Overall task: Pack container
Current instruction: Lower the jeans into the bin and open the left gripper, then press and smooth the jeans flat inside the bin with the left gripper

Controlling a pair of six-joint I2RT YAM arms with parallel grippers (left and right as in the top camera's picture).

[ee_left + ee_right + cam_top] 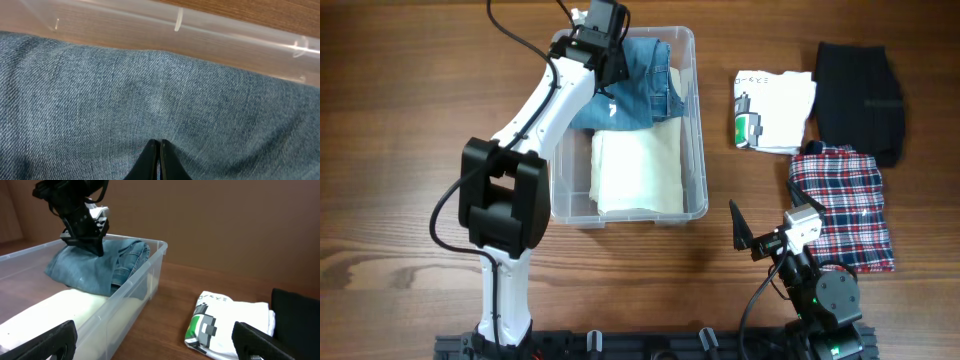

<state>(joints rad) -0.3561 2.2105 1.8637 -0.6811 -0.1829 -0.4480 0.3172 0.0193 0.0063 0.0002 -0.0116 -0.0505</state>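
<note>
White left arm (pixel 535 108), black cables (pixel 434 222), black right pincer (pixel 155 341), maybe green lights (pixel 813 298)

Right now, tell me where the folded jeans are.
Overhead, the jeans lie in the far end of the container, top centre, next to the cream folded cloth, with the left hand resting on them.

We get even, soft light from above, fairly bright, no hard glare. The container (pixel 698 120) drops only a faint shadow on the table (pixel 400 150) by its near wall. Left wrist view: denim (pixel 150 100) weave sharp, w/ small highlights on the clear plastic. Right wrist view is dimmer & warmer; the right gripper (pixel 155 332), close to the lens, looks a bit soft
</note>
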